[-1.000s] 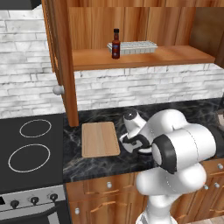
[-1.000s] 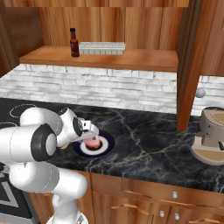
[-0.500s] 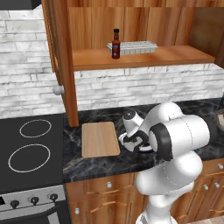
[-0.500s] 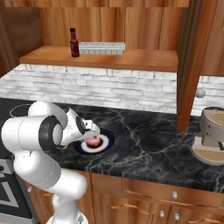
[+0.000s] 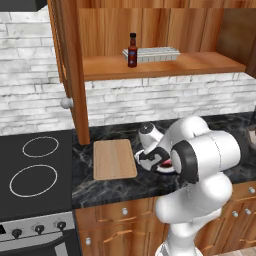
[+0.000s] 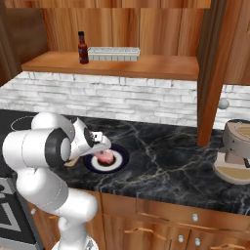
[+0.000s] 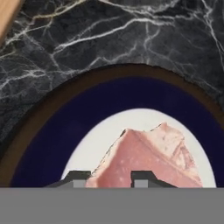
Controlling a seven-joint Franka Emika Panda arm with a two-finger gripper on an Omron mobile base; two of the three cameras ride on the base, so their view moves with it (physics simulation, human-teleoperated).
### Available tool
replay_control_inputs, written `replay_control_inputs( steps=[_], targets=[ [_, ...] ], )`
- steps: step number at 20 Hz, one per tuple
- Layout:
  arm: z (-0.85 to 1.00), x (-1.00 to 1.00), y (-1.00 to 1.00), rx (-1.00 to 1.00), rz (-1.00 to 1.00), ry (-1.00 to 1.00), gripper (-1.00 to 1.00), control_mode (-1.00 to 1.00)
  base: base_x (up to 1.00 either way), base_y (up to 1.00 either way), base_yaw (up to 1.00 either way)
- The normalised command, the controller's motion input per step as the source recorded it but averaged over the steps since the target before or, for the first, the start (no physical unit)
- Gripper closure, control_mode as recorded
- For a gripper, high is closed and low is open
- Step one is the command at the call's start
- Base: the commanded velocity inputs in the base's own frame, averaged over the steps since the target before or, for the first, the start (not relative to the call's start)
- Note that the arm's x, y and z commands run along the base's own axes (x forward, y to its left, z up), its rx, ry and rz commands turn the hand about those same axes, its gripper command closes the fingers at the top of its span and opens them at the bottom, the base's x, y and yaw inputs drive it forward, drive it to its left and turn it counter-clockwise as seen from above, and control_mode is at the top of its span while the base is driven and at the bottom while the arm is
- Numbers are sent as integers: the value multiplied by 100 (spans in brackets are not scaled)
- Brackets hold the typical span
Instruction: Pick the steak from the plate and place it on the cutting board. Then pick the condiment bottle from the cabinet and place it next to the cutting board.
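two gripper (image 7: 110,177) fingertips seem closed on the steak (image 7: 146,158), inside the plate (image 7: 57,131) rim.

free: bare counter (image 6: 166,161) right of plate (image 6: 119,157) | obstacles: cabinet (image 6: 212,73) post, appliance (image 6: 238,158) far right

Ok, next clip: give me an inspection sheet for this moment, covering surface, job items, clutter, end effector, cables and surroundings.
Surface: black marble counter.
Job items: steak on the plate; cutting board bare, beside the plate; condiment bottle upright on the cabinet shelf.
Clutter: white tray beside the bottle; round wooden appliance at the counter's far end.
End effector: down at the plate, fingertips on either side of the steak, steak not lifted.
Cables: nothing seen.
Surroundings: stovetop, white brick backsplash, drawer fronts below.
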Motion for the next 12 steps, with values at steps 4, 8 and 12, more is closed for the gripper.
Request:
replay_control_inputs(
  steps=[4,8,12],
  targets=[
    [26,-4,0,0,0,0,100,-100,0,0,0],
    [45,0,4,0,0,0,100,-100,0,0,0],
    [56,0,14,0,0,-3,100,-100,0,0,0]
  ],
)
